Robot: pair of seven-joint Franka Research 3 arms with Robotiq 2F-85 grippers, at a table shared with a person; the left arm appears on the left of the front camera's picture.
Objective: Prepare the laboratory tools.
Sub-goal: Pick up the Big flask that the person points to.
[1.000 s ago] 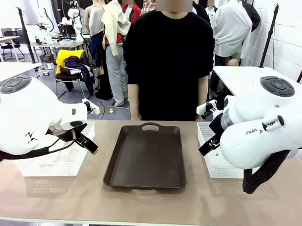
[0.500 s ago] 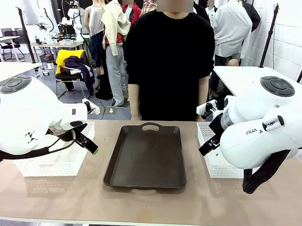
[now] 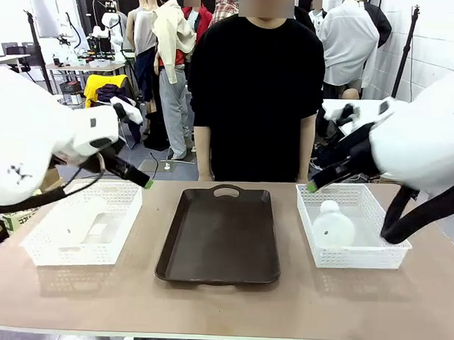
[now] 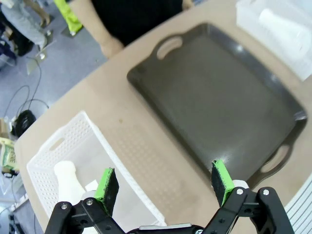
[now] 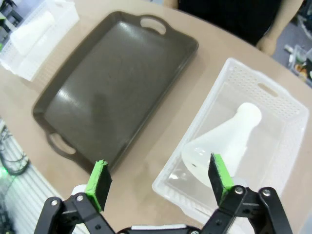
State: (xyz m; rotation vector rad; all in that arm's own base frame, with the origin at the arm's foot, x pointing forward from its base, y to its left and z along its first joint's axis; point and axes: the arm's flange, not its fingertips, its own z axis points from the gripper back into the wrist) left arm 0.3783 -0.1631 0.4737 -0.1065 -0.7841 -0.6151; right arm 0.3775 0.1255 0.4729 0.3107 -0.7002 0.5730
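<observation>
Two frosted-white conical flasks lie on their sides in white lattice baskets. One flask (image 3: 82,219) rests in the left basket (image 3: 128,211), the other flask (image 3: 333,226) in the right basket (image 3: 358,257). My left gripper (image 3: 144,181) hangs open, high above the left basket's inner edge; in its wrist view that gripper (image 4: 164,180) looks down on its flask (image 4: 68,178). My right gripper (image 3: 314,186) is open, up above the right basket's near corner. From the right wrist, the open gripper (image 5: 159,175) frames mostly bare table. Neither gripper touches anything.
A dark brown tray (image 3: 221,233) with handles lies bare at the table's middle between the baskets. A person in a black top (image 3: 252,89) stands at the far edge behind the tray, arms down. Bare tabletop (image 3: 222,304) runs along the near edge.
Both arms have risen from low over the baskets, so the baskets and the flasks inside now show. Both grippers stay open.
</observation>
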